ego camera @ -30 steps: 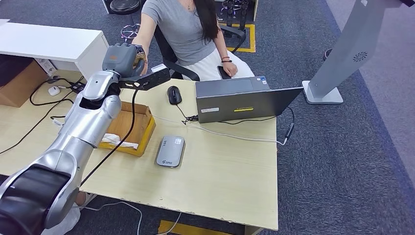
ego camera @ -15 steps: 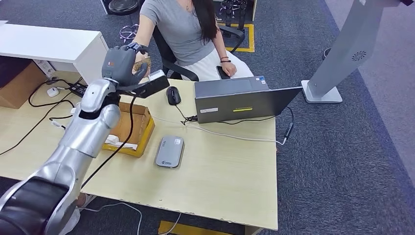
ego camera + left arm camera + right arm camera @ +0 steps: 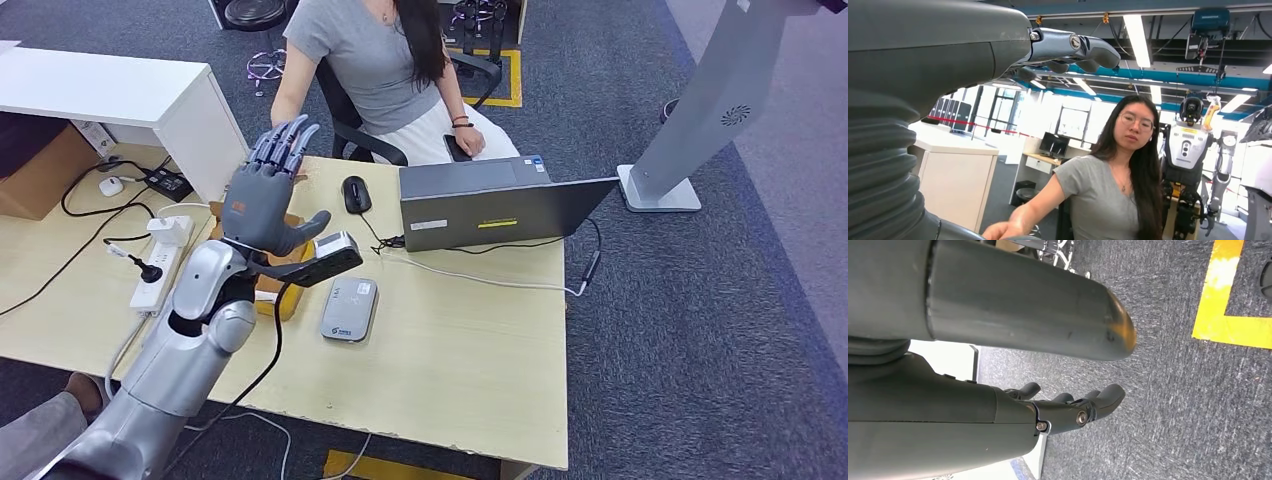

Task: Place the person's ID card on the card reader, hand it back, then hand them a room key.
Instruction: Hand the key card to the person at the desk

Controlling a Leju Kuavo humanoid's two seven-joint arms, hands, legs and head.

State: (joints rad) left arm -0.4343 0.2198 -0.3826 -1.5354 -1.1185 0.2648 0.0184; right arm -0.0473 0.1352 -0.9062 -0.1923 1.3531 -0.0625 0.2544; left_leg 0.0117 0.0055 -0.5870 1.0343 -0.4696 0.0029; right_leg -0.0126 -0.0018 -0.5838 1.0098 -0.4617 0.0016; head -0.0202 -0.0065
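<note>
the left robot hand hovers spread and empty over the desk, leaving the card reader reachable.

nothing you can actually read here, card reader right of the fingers has a tiny blurry logo, laptop stickers illegible too

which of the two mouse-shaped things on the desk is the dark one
The dark one is the mouse beside the laptop, in front of the seated person. The other, a small white plug or case, lies at the desk's far left among the cables.
</note>
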